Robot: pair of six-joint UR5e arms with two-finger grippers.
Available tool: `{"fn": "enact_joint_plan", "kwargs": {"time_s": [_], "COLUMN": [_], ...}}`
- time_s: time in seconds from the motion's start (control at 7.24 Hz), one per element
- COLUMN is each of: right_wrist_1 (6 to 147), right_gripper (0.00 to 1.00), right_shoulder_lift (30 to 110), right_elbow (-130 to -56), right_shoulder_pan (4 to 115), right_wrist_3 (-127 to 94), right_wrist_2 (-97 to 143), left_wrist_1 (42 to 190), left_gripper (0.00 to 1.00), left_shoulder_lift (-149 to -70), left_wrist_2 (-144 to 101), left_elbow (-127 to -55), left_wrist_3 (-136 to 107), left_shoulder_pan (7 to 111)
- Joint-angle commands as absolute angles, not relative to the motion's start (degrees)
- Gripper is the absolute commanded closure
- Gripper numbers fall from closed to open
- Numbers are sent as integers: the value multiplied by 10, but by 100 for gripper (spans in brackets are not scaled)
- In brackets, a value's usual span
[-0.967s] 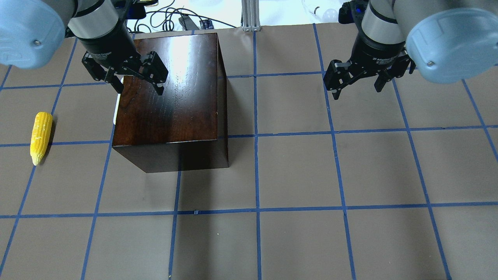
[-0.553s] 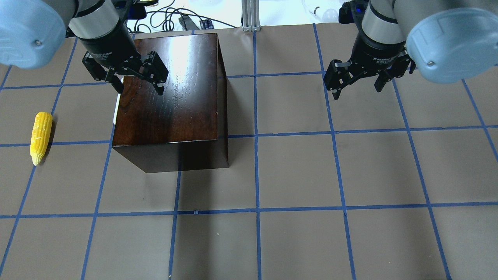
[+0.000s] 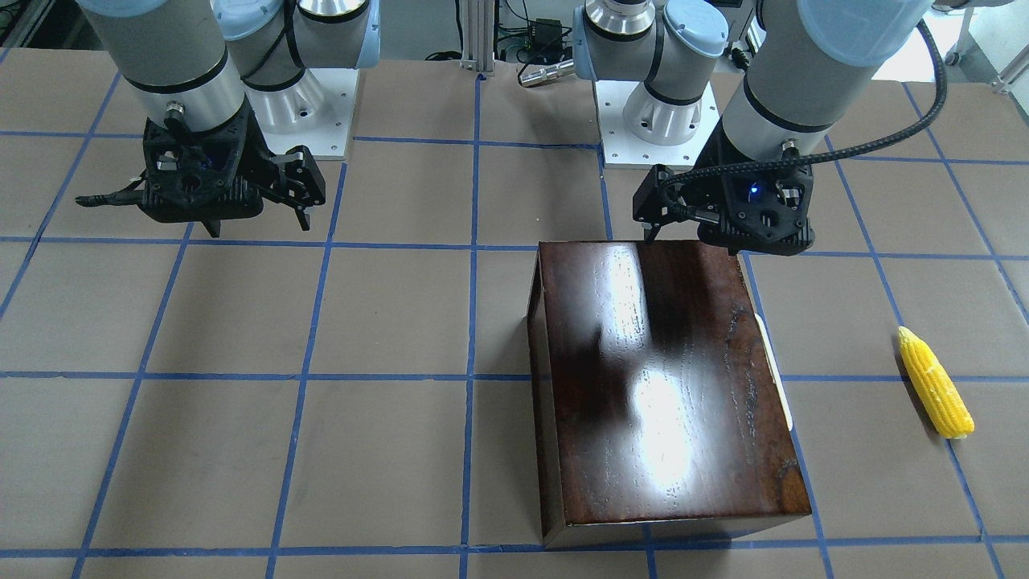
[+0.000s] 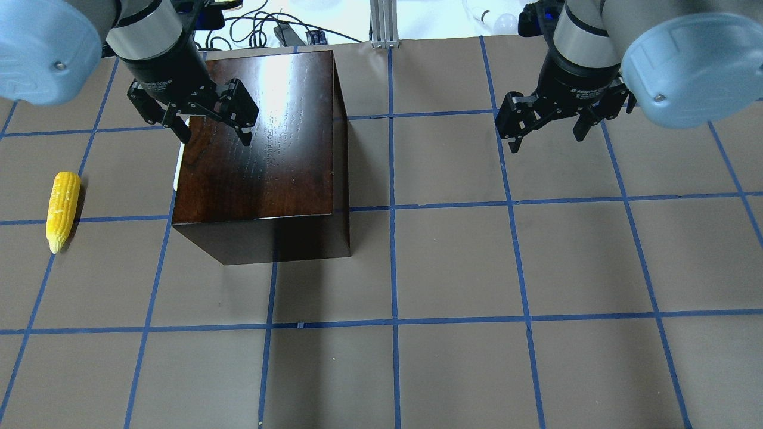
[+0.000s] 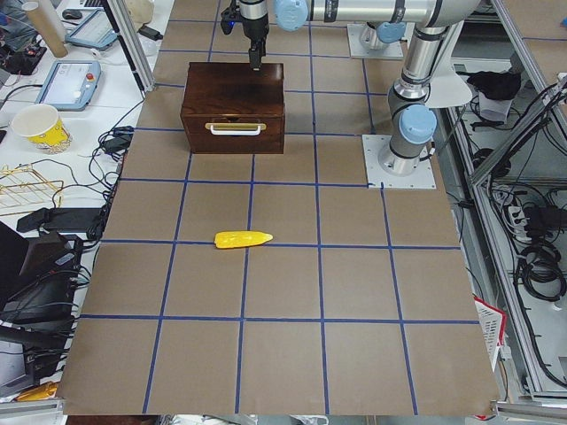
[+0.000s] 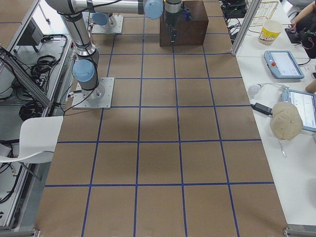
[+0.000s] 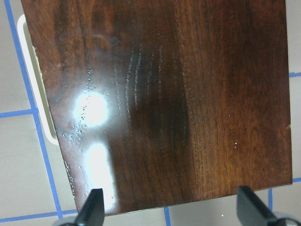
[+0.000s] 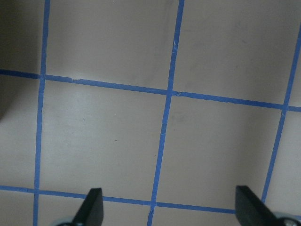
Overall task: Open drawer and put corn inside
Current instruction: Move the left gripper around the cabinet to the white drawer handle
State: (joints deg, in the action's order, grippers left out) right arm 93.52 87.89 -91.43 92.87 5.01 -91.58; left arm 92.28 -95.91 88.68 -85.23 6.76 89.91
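Note:
The dark reddish-brown box [image 4: 256,155] stands at the far left of the table. Its drawer [image 5: 232,140] is shut, and the white handle [image 5: 235,129] faces the corn side. The handle also shows as a white strip in the left wrist view [image 7: 35,89]. The yellow corn [image 4: 62,210] lies on the table left of the box, apart from it, and shows in the front-facing view [image 3: 935,383] too. My left gripper [image 4: 214,136] is open and empty, hovering above the box's top near its handle-side edge. My right gripper [image 4: 547,140] is open and empty above bare table at the far right.
Brown paper with a blue tape grid [image 4: 393,325] covers the table. Cables [image 4: 256,27] and a metal post [image 4: 384,24] stand beyond the far edge. The two arm bases [image 3: 305,88] stand on the robot's side.
The left gripper has shifted only very slightly over the box top. The right gripper, box and corn have not moved.

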Motion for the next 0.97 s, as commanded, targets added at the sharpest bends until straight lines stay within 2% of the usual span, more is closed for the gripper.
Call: {"fn": "enact_joint_plan", "kwargs": {"time_s": [0.0,0.83], "right_wrist_1": [935,935], "right_gripper": [0,0], "right_shoulder_lift": [879,879], "right_elbow": [-914,-914], "right_shoulder_pan": [927,927], "right_wrist_3": [50,50], "right_wrist_2": [-916,-916], "left_wrist_1": [920,918], "left_gripper": [0,0], "left_shoulder_lift": [-960,-975], "left_wrist_2": [883,881], "left_elbow": [-849,-842], "left_wrist_3": [67,108], "left_shoulder_pan": [878,727]}}
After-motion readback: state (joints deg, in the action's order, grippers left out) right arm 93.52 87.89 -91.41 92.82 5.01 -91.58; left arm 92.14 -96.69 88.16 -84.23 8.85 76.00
